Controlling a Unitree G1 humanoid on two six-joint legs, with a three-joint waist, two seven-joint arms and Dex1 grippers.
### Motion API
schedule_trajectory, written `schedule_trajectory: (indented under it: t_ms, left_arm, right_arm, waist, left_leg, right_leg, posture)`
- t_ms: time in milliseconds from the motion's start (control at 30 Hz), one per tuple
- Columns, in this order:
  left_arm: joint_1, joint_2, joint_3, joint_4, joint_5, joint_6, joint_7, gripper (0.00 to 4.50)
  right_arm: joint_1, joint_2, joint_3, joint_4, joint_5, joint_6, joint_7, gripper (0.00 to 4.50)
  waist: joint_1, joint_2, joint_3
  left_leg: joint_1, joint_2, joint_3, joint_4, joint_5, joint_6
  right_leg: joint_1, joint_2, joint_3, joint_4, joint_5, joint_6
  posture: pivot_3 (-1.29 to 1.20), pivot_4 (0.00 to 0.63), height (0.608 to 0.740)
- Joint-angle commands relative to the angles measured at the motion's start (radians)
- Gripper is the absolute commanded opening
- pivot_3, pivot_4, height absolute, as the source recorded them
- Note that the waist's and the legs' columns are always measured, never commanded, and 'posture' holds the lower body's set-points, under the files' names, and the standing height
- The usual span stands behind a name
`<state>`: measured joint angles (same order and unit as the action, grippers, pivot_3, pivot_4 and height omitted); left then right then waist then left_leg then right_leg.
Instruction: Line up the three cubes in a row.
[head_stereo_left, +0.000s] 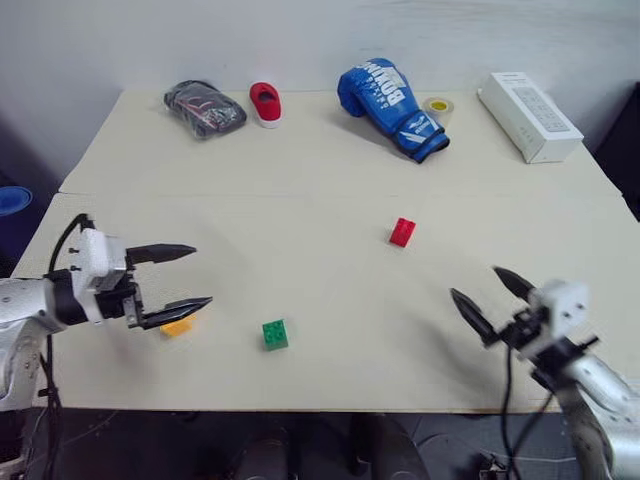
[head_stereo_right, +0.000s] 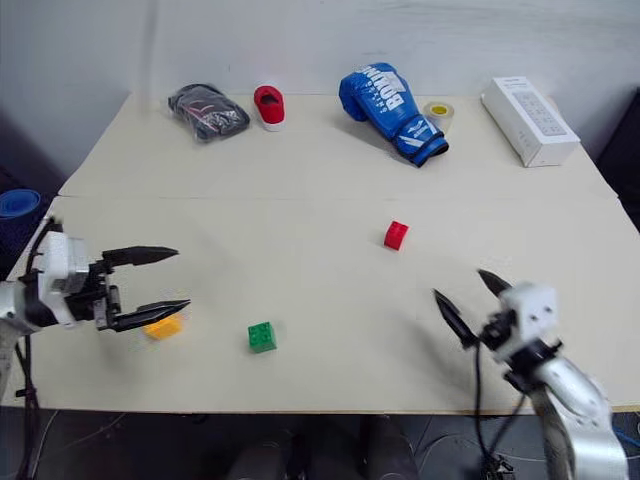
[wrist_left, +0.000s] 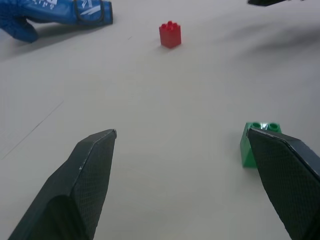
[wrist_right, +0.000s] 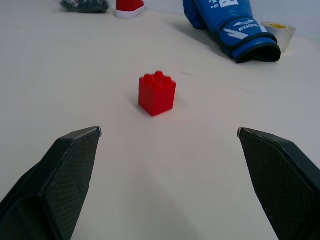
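Observation:
Three small studded cubes lie apart on the cream table (head_stereo_left: 300, 180). The red cube (head_stereo_left: 402, 231) sits right of centre, also seen at red cube (wrist_right: 157, 93). Near the front edge is the green cube (head_stereo_left: 275, 334), partly behind a finger in the left wrist view (wrist_left: 250, 147). The yellow-orange cube (head_stereo_left: 176, 325) lies at front left, just under the lower finger of my left gripper (head_stereo_left: 194, 276), which hovers open and empty, pointing right. My right gripper (head_stereo_left: 487, 292) hangs open and empty at front right, aimed toward the red cube from a distance.
Along the back edge lie a dark bundle (head_stereo_left: 204, 108), a red shoe-like item (head_stereo_left: 265, 103), a blue boxing glove (head_stereo_left: 390, 106), a tape roll (head_stereo_left: 437, 106) and a white box (head_stereo_left: 528, 115). A seam (head_stereo_left: 300, 194) crosses the table.

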<state>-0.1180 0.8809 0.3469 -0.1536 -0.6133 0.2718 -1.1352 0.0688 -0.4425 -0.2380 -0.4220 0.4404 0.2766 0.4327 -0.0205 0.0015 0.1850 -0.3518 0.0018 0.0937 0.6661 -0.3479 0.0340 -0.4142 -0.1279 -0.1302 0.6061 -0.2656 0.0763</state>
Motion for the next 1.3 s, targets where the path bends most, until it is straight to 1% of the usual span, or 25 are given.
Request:
schedule_trajectory:
  t_ms: [33, 67, 133, 233, 333, 500, 667, 767, 867, 900, 933, 967, 1000, 1100, 1167, 1200, 1267, 1300]
  left_arm:
    - [-0.025, -0.008, -0.022, -0.031, -0.009, 0.019, 0.008, 4.35]
    - [-0.037, -0.017, -0.036, -0.033, -0.002, 0.016, 0.013, 4.35]
    - [-0.058, -0.031, -0.057, -0.038, 0.003, 0.017, 0.026, 4.35]
    - [-0.059, -0.04, -0.07, -0.056, 0.008, 0.024, 0.039, 4.35]
    - [-0.039, -0.037, -0.072, -0.078, 0.011, 0.032, 0.042, 4.35]
    - [-0.006, -0.03, -0.054, -0.114, 0.0, 0.05, 0.054, 4.35]
    - [0.026, -0.024, -0.039, -0.155, -0.006, 0.073, 0.067, 4.35]
    - [0.037, -0.019, -0.03, -0.167, 0.0, 0.077, 0.07, 4.35]
    - [0.036, -0.016, -0.02, -0.177, -0.003, 0.083, 0.079, 4.35]
    - [0.036, -0.016, -0.018, -0.179, -0.004, 0.085, 0.08, 4.5]
    - [0.037, -0.018, -0.017, -0.182, -0.004, 0.086, 0.082, 4.5]
    - [0.038, -0.021, -0.017, -0.185, -0.003, 0.086, 0.084, 4.5]
    - [0.04, -0.024, -0.018, -0.188, -0.002, 0.087, 0.086, 4.5]
    - [0.04, -0.031, -0.024, -0.194, 0.0, 0.086, 0.093, 4.5]
    - [0.037, -0.035, -0.029, -0.196, 0.0, 0.086, 0.098, 4.5]
    - [0.036, -0.035, -0.031, -0.196, 0.0, 0.087, 0.1, 4.5]
    - [0.034, -0.036, -0.034, -0.198, -0.001, 0.089, 0.104, 4.5]
    - [0.033, -0.036, -0.035, -0.199, -0.002, 0.09, 0.106, 4.5]
  right_arm:
    - [-0.109, 0.064, 0.087, -0.041, -0.073, 0.161, -0.182, 4.5]
    - [-0.168, 0.108, 0.128, -0.016, -0.123, 0.185, -0.249, 4.5]
    - [-0.269, 0.208, 0.167, 0.057, -0.212, 0.187, -0.391, 4.5]
    - [-0.357, 0.305, 0.18, 0.162, -0.298, 0.201, -0.524, 4.5]
    - [-0.436, 0.371, 0.206, 0.246, -0.343, 0.157, -0.569, 4.5]
    - [-0.519, 0.442, 0.224, 0.38, -0.423, 0.13, -0.662, 4.5]
    - [-0.59, 0.515, 0.236, 0.497, -0.438, 0.089, -0.693, 4.5]
    - [-0.625, 0.549, 0.226, 0.57, -0.468, 0.059, -0.76, 4.5]
    - [-0.645, 0.584, 0.179, 0.591, -0.445, 0.054, -0.806, 4.5]
    - [-0.648, 0.595, 0.169, 0.593, -0.437, 0.057, -0.813, 4.12]
    - [-0.648, 0.599, 0.17, 0.593, -0.437, 0.056, -0.812, 3.93]
    - [-0.647, 0.603, 0.173, 0.591, -0.436, 0.055, -0.808, 3.56]
    - [-0.645, 0.604, 0.176, 0.59, -0.436, 0.054, -0.804, 3.32]
    - [-0.641, 0.602, 0.175, 0.587, -0.435, 0.058, -0.799, 2.18]
    - [-0.638, 0.589, 0.175, 0.581, -0.432, 0.064, -0.779, 1.58]
    - [-0.638, 0.584, 0.174, 0.579, -0.43, 0.066, -0.771, 1.5]
    - [-0.627, 0.549, 0.168, 0.547, -0.369, 0.069, -0.657, 1.51]
    - [-0.621, 0.53, 0.154, 0.519, -0.312, 0.076, -0.58, 1.51]
  waist:
    - [0.0, 0.0, 0.0]
    - [-0.001, 0.0, 0.0]
    - [-0.004, 0.0, 0.0]
    - [-0.005, 0.0, 0.0]
    - [-0.007, 0.0, 0.0]
    - [-0.013, 0.0, 0.0]
    - [-0.015, 0.0, 0.0]
    - [-0.019, 0.0, 0.0]
    - [-0.02, 0.0, 0.0]
    - [-0.019, 0.0, 0.0]
    - [-0.019, 0.0, 0.0]
    - [-0.019, 0.0, 0.0]
    - [-0.02, 0.0, 0.0]
    - [-0.025, 0.0, 0.0]
    - [-0.029, 0.0, 0.0]
    - [-0.031, 0.0, 0.0]
    - [-0.033, 0.0, 0.0]
    - [-0.033, 0.0, 0.0]
  left_leg:
    - [0.0, 0.0, 0.0, 0.0, 0.0, 0.0]
    - [-0.001, 0.0, 0.0, 0.0, 0.0, 0.0]
    - [-0.002, 0.0, 0.0, 0.001, 0.0, 0.0]
    - [-0.003, -0.001, 0.0, 0.002, 0.002, 0.0]
    - [-0.004, -0.001, 0.0, 0.001, 0.002, 0.0]
    - [-0.005, 0.0, 0.001, 0.002, 0.003, 0.0]
    - [-0.005, 0.001, 0.001, 0.001, 0.004, -0.001]
    - [-0.005, 0.001, 0.001, 0.001, 0.004, -0.002]
    - [-0.005, 0.001, 0.001, 0.001, 0.004, -0.002]
    - [-0.005, 0.001, 0.0, 0.001, 0.004, -0.002]
    - [-0.006, 0.001, 0.0, 0.001, 0.004, -0.002]
    - [-0.006, 0.001, 0.0, 0.001, 0.004, -0.002]
    - [-0.006, 0.001, 0.0, 0.001, 0.004, -0.002]
    - [-0.006, 0.001, 0.0, 0.001, 0.004, -0.002]
    - [-0.006, 0.002, 0.0, 0.001, 0.004, -0.002]
    - [-0.006, 0.002, 0.0, 0.001, 0.004, -0.003]
    - [-0.006, 0.002, 0.0, 0.0, 0.004, -0.003]
    - [-0.006, 0.002, 0.0, 0.0, 0.004, -0.003]
  right_leg:
    - [0.0, 0.0, 0.0, 0.0, 0.0, 0.0]
    - [-0.001, 0.0, 0.0, 0.0, 0.0, 0.0]
    - [-0.001, 0.0, 0.0, 0.0, 0.0, 0.0]
    - [-0.002, 0.0, 0.0, 0.001, 0.0, 0.0]
    - [-0.004, 0.001, 0.0, 0.001, 0.0, 0.0]
    - [-0.005, 0.002, 0.0, 0.0, -0.001, 0.0]
    - [-0.005, 0.004, 0.0, 0.001, -0.001, -0.001]
    - [-0.005, 0.004, 0.001, 0.002, -0.001, -0.001]
    - [-0.006, 0.004, 0.001, 0.002, -0.001, -0.001]
    - [-0.006, 0.004, 0.001, 0.002, -0.001, -0.001]
    - [-0.006, 0.004, 0.001, 0.002, -0.001, -0.001]
    - [-0.006, 0.004, 0.001, 0.002, -0.001, -0.001]
    - [-0.006, 0.004, 0.001, 0.002, -0.001, -0.001]
    - [-0.006, 0.005, 0.001, 0.002, -0.002, -0.002]
    - [-0.006, 0.005, 0.001, 0.002, -0.002, -0.002]
    - [-0.006, 0.005, 0.001, 0.002, -0.002, -0.002]
    - [-0.006, 0.005, 0.002, 0.002, -0.002, -0.002]
    - [-0.006, 0.006, 0.002, 0.002, -0.002, -0.002]
  posture:
    - [0.0, 0.15, 0.74]
    - [0.0, 0.15, 0.74]
    - [0.0, 0.15, 0.74]
    - [0.0, 0.15, 0.74]
    - [0.0, 0.15, 0.74]
    - [0.0, 0.15, 0.74]
    - [0.0, 0.15, 0.74]
    - [0.0, 0.15, 0.74]
    - [0.0, 0.15, 0.74]
    - [0.0, 0.15, 0.74]
    - [0.0, 0.15, 0.74]
    - [0.0, 0.15, 0.74]
    - [0.0, 0.15, 0.74]
    - [0.0, 0.15, 0.74]
    - [0.0, 0.15, 0.74]
    - [0.0, 0.15, 0.74]
    - [0.0, 0.15, 0.74]
    - [0.0, 0.15, 0.74]
